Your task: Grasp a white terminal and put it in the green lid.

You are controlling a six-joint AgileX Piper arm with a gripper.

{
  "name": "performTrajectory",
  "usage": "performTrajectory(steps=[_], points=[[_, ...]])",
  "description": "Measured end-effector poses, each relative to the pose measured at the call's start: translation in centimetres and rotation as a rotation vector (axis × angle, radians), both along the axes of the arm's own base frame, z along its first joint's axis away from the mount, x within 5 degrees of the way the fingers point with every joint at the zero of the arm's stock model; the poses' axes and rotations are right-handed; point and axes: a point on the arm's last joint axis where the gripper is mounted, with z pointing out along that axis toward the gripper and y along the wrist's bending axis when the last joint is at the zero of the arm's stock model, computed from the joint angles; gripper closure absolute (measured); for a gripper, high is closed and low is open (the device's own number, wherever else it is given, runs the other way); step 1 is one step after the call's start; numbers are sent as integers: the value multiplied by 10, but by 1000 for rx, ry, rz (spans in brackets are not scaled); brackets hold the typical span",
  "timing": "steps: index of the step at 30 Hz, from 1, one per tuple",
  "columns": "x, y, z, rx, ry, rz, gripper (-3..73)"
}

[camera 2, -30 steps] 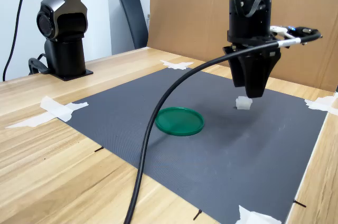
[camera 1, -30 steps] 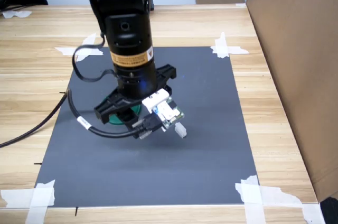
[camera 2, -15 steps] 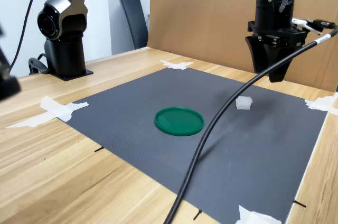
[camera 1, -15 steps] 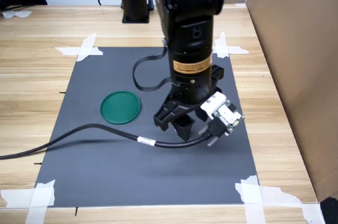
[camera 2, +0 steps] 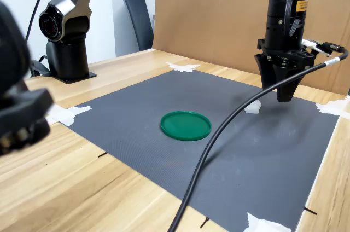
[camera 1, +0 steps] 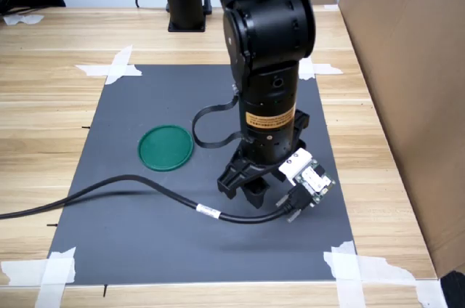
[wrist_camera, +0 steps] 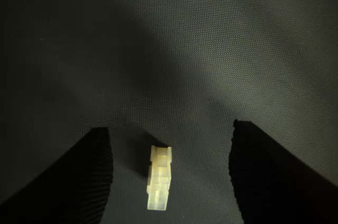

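The white terminal (wrist_camera: pixel 160 184) lies on the black mat between my two dark fingers (wrist_camera: pixel 79 174), clear of both in the wrist view. My gripper (wrist_camera: pixel 170 128) is open and points down at it. In the second exterior view the terminal (camera 2: pixel 252 107) sits just below the gripper (camera 2: pixel 283 95), partly behind the cable. The arm hides the terminal in the first exterior view, where the gripper (camera 1: pixel 243 190) hovers low over the mat. The green lid (camera 1: pixel 166 147) lies flat on the mat to the first exterior view's left, a good hand-width away. Nothing lies in the lid (camera 2: pixel 186 125).
The black mat (camera 1: pixel 145 235) is taped at its corners with white tape (camera 1: pixel 349 264) on a wooden table. A black cable (camera 1: pixel 109 184) trails from the wrist across the mat. A cardboard wall (camera 1: pixel 414 90) stands at the first exterior view's right. The arm's base (camera 2: pixel 68 51) stands at the back.
The arm swung from above the green lid to the first exterior view's right and came down over the terminal. The terminal and the lid have not moved.
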Motion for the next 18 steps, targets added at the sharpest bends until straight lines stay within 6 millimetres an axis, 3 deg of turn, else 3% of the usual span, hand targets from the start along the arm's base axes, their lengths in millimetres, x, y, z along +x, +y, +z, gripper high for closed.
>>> performTrajectory(steps=[4,5,12,15,18], points=[[-2,-1,7,3,-10,1,149],[-5,-2,22,15,-41,1,149],[-29,-10,62,6,-18,2,149],[-36,-14,63,-3,-13,3,149],[-45,-20,52,-47,-5,10,149]])
